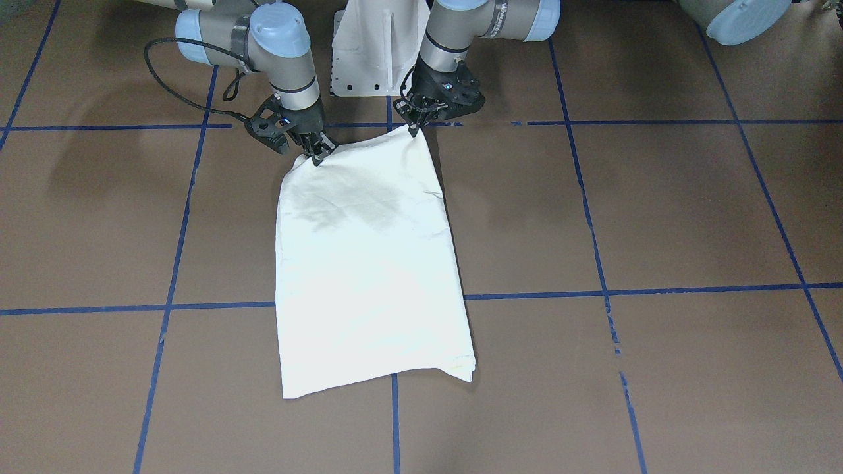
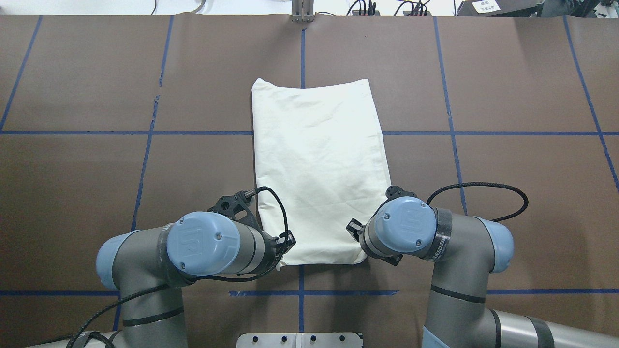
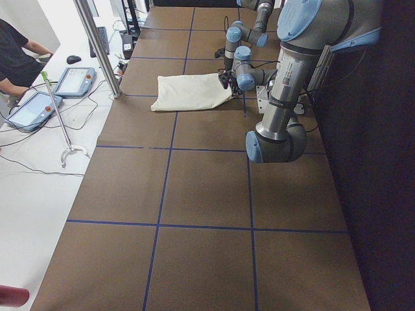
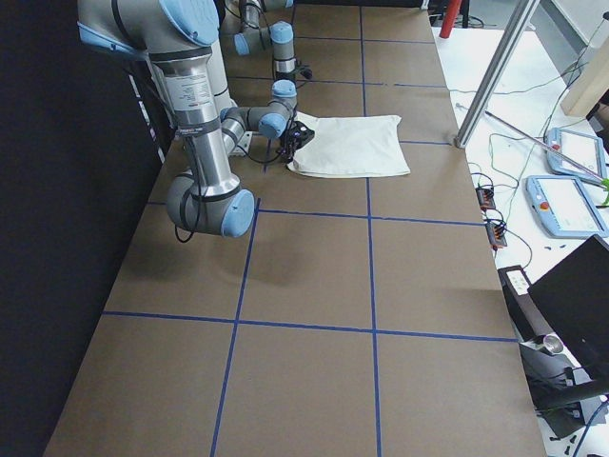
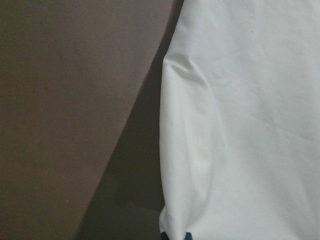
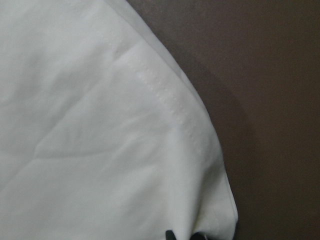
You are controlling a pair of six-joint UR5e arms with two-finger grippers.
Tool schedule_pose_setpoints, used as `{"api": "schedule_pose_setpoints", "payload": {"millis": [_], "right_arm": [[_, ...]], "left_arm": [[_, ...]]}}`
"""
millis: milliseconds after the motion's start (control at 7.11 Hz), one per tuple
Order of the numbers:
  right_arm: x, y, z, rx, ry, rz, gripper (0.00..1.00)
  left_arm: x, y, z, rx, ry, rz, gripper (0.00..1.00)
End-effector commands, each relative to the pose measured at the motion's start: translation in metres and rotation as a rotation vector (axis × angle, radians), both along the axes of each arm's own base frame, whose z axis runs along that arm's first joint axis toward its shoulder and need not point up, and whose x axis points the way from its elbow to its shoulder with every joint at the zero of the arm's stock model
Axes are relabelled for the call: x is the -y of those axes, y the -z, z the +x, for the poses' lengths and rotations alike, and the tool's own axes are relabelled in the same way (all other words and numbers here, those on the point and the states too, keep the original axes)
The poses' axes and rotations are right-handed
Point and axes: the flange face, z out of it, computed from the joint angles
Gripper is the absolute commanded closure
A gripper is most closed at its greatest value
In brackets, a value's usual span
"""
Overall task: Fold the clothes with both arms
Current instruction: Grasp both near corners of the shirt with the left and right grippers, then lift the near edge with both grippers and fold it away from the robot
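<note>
The shirt (image 1: 369, 263) is laid flat near the middle of the desk (image 1: 658, 210). It is folded into a long, narrow rectangle with plain cream-white cloth turned up. Its long sides run away from the robot, and a blue tape line (image 1: 658, 289) across the brown surface is covered where the cloth lies over it. At the far short end, stacked layers of the fold can be made out at one corner (image 1: 463, 368).

The near short end is held at both corners and drawn slightly taut between them. The corner on the robot's left is pinched by the jaws of the left arm (image 1: 454, 39). The other corner is pinched by the jaws of the right arm (image 1: 290, 59) — both pairs are closed narrowly on the cloth. In the overhead view the jaws are hidden beneath the wrists. In each wrist view only dark fingertips (image 6: 171, 235) are seen at the bottom edge, with cloth bunched against them. A stitched hem (image 6: 165, 105) is shown curving towards the right arm's grip.

A black cable (image 2: 483, 186) is looped off each wrist. A white pedestal base (image 1: 375, 52) stands between the arms. Beyond the desk's far side, two control tablets (image 3: 74, 81) are set down near a person (image 3: 16, 58).
</note>
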Motion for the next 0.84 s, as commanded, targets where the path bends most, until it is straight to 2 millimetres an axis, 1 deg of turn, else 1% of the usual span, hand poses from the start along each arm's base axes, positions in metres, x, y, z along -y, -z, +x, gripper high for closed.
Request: {"api": "schedule_pose_setpoints", "payload": {"millis": [0, 141, 281, 422, 563, 703], "right_arm": [[0.006, 0.016, 0.01, 0.033, -0.015, 0.014, 1.0], [0.005, 0.023, 0.019, 0.053, -0.016, 0.018, 1.0], [0.001, 0.031, 0.032, 0.078, -0.013, 0.025, 1.0], [-0.027, 0.033, 0.045, 0.104, 0.024, 0.034, 1.0], [-0.049, 0.047, 0.057, 0.145, 0.057, 0.044, 1.0], [-0.061, 0.059, 0.058, 0.173, 0.072, 0.045, 1.0]], "left_arm": [[-0.002, 0.004, -0.002, -0.008, -0.002, 0.002, 1.0], [-0.011, 0.013, -0.014, -0.032, -0.011, 0.011, 1.0], [-0.03, 0.021, -0.024, -0.059, -0.037, 0.017, 1.0], [-0.057, 0.017, -0.033, -0.067, -0.079, 0.018, 1.0], [-0.07, 0.02, -0.053, -0.093, -0.094, 0.022, 1.0], [-0.074, 0.021, -0.061, -0.087, -0.101, 0.021, 1.0]]}}
